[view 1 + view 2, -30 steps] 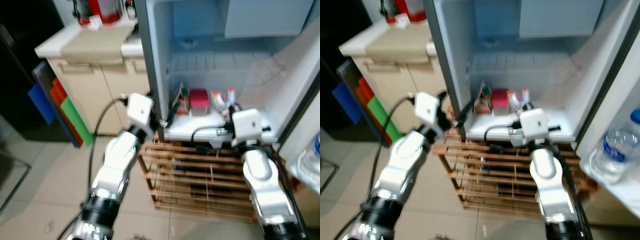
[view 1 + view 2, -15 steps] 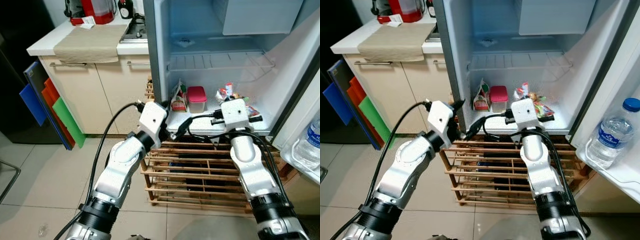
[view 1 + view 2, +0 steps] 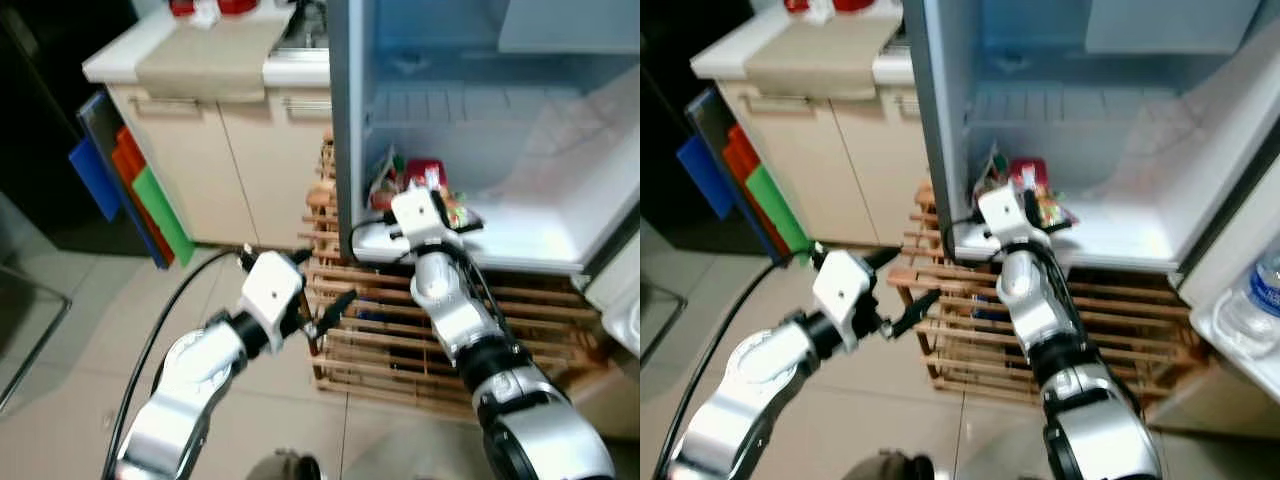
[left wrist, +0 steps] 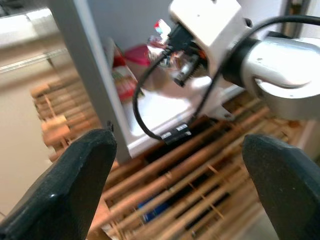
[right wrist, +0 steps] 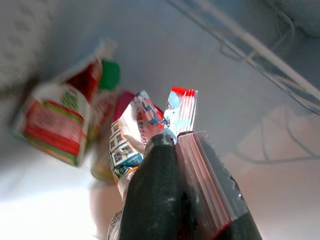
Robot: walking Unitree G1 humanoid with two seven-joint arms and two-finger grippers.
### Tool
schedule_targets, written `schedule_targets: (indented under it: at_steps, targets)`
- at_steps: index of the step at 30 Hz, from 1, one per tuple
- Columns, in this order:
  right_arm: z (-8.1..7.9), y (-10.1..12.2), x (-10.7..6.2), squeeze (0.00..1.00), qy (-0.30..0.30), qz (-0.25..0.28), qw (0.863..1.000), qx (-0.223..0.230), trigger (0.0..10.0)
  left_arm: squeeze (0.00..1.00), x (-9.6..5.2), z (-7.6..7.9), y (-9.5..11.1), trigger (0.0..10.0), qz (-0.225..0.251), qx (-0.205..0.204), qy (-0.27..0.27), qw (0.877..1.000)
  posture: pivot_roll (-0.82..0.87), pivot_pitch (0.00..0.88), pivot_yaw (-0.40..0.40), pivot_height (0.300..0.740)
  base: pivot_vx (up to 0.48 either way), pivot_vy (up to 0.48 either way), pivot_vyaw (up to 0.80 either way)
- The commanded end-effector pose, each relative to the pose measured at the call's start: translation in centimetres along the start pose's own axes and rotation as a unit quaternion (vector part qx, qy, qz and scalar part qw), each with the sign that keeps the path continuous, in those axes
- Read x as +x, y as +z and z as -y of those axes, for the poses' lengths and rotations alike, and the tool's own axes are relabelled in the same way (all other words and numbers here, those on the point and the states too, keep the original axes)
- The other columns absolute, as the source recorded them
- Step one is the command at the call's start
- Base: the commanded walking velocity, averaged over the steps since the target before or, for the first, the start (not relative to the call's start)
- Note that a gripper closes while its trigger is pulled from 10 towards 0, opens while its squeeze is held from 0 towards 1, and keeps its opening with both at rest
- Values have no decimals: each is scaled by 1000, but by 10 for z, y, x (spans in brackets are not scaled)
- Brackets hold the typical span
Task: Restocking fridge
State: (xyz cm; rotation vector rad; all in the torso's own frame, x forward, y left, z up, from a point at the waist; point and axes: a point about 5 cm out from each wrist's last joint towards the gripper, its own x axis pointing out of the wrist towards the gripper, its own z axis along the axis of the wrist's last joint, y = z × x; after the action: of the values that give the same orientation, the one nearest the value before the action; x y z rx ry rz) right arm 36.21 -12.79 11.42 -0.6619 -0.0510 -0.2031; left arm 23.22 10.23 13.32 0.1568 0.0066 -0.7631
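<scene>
The fridge [image 3: 345,120] stands open in the upper right of the head views, its white bottom floor [image 3: 520,235] showing. The right gripper [image 5: 172,150] is reached into the fridge at mid-frame; in the right wrist view its black fingers [image 5: 155,195] are seen pressed together, pinching a snack packet [image 5: 182,117] w/ red-striped top edge and a printed blue/white wrapper. The packet is held just above the fridge floor, near the front left corner of the compartment. A carton [image 5: 57,117] w/ green cap and a red-lidded container [image 3: 427,172] are seen standing behind/beside the packet, toward the rear left of the floor; whether the packet touches them can't be told.

The left gripper [image 3: 330,308] is held low, centre-left of the left eye view, outside the fridge and in front of the wooden slatted rack [image 3: 400,345] under it. In the left wrist view its two fingers [image 4: 75,185] are seen spread wide apart, w/ nothing between them.

A cabinet w/ beige counter [image 3: 210,55] is seen at upper left; blue, orange & green boards [image 3: 140,195] lean against its side. A water bottle [image 3: 1258,300] sits in the door shelf at the right edge of the right eye view
</scene>
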Motion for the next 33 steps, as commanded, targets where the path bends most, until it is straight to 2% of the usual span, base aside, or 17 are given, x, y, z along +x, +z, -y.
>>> schedule_targets:
  at_steps: [1, 4, 12, 15, 19, 23, 28, 33]
  targets:
    - [4, 13, 8, 0, -20, 27, 999, -7, 0, 0, -5, 0, 5, 10000, -3, -1, 2, 1000, 115, 156, 120, 740, 0, 0, 0]
    - [6, 25, 10, 0, -30, 64, 997, -19, 0, 0, -13, 7, 8, 10000, -8, -9, 1, 1000, 112, 183, 117, 740, 0, 0, 0]
    - [14, 43, 14, 0, -60, 109, 992, -35, 0, 0, -17, 14, 9, 10000, -17, -19, 2, 1000, 105, 204, 111, 740, 0, 0, 0]
    - [21, 43, 20, 0, -78, 103, 991, -46, 0, 0, -19, 17, 9, 10000, -23, -24, 1, 999, 111, 210, 106, 740, 0, 0, 0]
    - [32, 43, 24, 0, -99, 99, 990, -35, 0, 0, -20, 17, 9, 10000, -27, -25, 4, 999, 113, 213, 102, 740, 0, 0, 0]
    - [36, 45, 25, 0, -109, 107, 988, -37, 0, 0, -21, 17, 9, 10000, -28, -27, 5, 999, 113, 213, 102, 740, 0, 0, 0]
    - [46, 40, 34, 0, -137, 83, 985, -66, 0, 0, -20, 20, 8, 10000, -32, -29, 4, 999, 114, 215, 97, 740, 0, 0, 0]
    - [48, 50, 39, 0, -152, 92, 978, -107, 0, 0, -20, 22, 7, 10000, -34, -32, 3, 999, 120, 217, 97, 740, 0, 0, 0]
